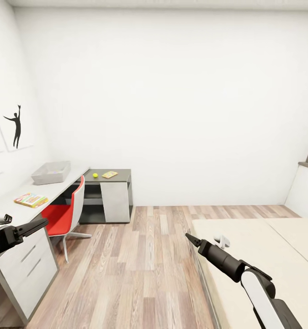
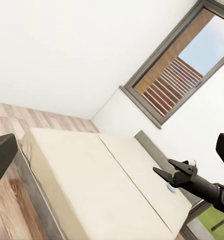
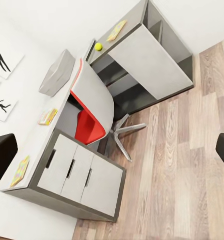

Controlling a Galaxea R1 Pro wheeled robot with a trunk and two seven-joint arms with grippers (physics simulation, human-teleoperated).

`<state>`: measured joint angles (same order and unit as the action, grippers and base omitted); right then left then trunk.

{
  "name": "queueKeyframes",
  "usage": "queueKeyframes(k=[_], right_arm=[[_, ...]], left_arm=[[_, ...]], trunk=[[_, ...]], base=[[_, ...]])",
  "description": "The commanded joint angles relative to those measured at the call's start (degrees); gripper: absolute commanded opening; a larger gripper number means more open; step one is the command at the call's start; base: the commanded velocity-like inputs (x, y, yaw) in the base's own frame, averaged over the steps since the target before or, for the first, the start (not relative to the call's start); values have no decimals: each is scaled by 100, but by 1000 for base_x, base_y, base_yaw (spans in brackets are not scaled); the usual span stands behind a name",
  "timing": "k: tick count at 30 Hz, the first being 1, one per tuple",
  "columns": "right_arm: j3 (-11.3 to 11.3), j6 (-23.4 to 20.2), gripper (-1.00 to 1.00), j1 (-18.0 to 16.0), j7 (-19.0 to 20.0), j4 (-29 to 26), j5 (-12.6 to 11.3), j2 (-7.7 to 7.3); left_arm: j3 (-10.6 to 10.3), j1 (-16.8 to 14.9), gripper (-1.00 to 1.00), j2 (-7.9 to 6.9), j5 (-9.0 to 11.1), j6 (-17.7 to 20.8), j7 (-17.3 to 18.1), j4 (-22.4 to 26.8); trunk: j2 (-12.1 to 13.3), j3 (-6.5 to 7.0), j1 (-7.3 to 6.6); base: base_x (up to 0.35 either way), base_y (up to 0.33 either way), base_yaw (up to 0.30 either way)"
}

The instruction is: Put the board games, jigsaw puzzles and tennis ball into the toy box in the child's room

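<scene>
Both pincers, left (image 1: 43,222) and right (image 1: 188,237), hang apart and empty above wood-plank floor (image 1: 145,269); smooth beige bed (image 1: 263,256) alongside.

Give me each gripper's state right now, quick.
Left gripper: open, its fingers wide apart, holding nothing.
Right gripper: open, nothing between its fingers.

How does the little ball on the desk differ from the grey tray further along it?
The ball is small, round and bright yellow-green; the tray is far bigger, rectangular and pale grey. The ball lies on the lower dark side unit, the tray on the higher pale desk. Both rest untouched, far from the robot's arms.
</scene>
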<state>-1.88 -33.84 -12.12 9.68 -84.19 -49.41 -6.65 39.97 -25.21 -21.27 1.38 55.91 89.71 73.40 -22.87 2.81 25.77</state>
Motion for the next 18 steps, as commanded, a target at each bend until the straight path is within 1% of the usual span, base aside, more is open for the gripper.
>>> queueKeyframes(k=[1, 7, 18], right_arm=[[-1, -18, 100, -2, 8, -1, -8, -3], [1, -18, 100, -4, 8, -1, -8, -3], [1, -16, 100, -3, 16, -1, -8, -3]], left_arm=[[2, -2, 100, 0, -11, 61, 29, -1], [2, -2, 100, 0, -10, 61, 29, -1], [2, -2, 100, 0, -10, 61, 29, -1]], trunk=[[-5, -3, 2], [-5, -3, 2], [-5, -3, 2]], base=[[-94, 0, 0], [-139, 0, 0], [-17, 0, 0]])
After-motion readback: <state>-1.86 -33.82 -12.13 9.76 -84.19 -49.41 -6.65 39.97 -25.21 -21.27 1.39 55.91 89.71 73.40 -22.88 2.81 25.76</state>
